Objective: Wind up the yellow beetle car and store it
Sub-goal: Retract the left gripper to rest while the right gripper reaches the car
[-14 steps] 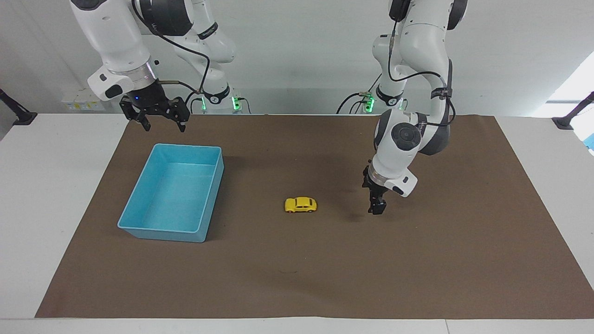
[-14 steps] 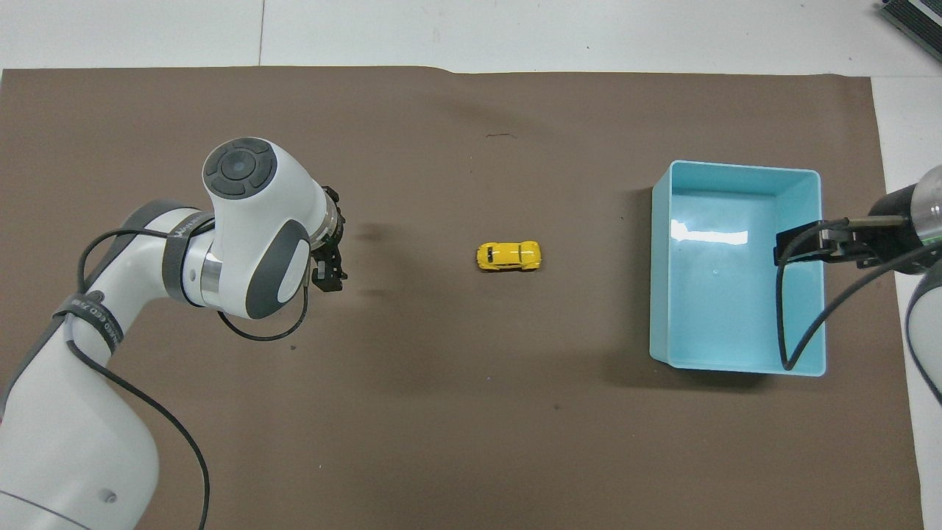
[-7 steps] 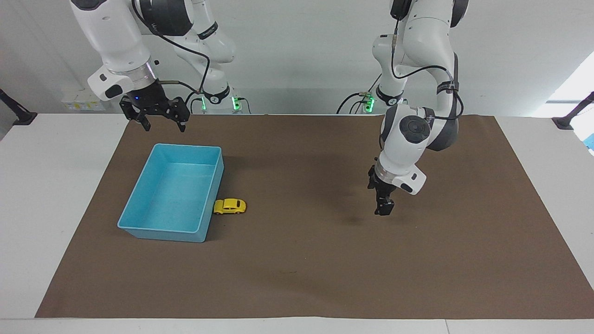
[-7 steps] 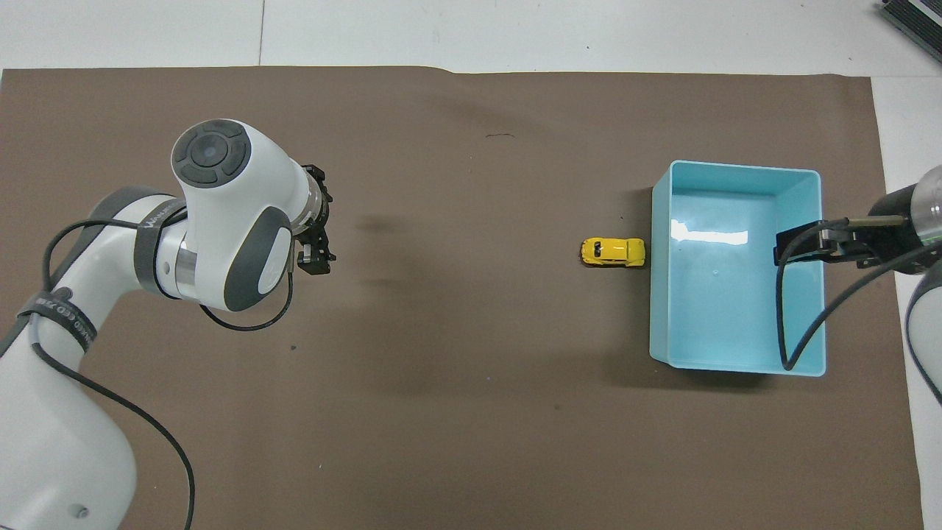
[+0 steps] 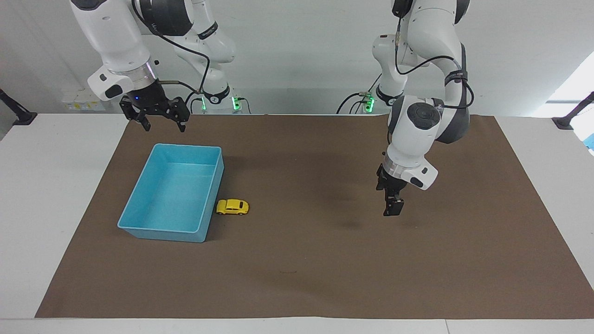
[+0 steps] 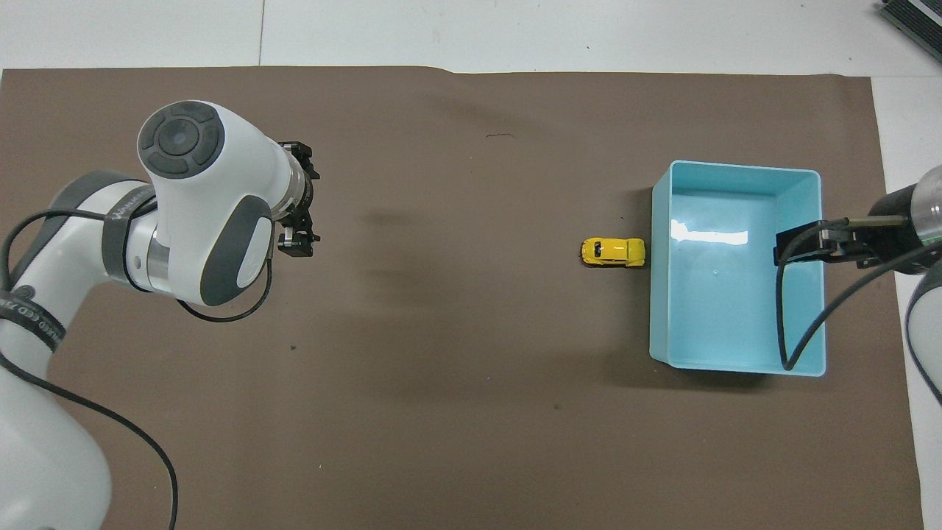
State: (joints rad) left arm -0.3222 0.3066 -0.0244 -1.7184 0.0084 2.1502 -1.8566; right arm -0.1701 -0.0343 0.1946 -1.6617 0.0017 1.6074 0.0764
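The yellow beetle car [image 5: 232, 207] stands on its wheels on the brown mat, right beside the long side wall of the light blue bin [image 5: 212, 192]. It also shows in the overhead view [image 6: 613, 252] next to the bin [image 6: 660, 309]. My left gripper [image 5: 392, 209] hangs open and empty a little above the mat, well away from the car toward the left arm's end; it also shows in the overhead view [image 6: 298, 246]. My right gripper [image 5: 155, 121] is open and empty, held high over the bin, and waits.
The brown mat [image 5: 325, 260] covers most of the white table [image 5: 41, 185]. The bin holds nothing. A dark object [image 6: 912, 18] lies at the table's corner at the right arm's end, farthest from the robots.
The car has rolled from the middle of the mat to the bin's side wall and stopped there. My left gripper has drawn back toward the left arm's end. The right arm has not moved.
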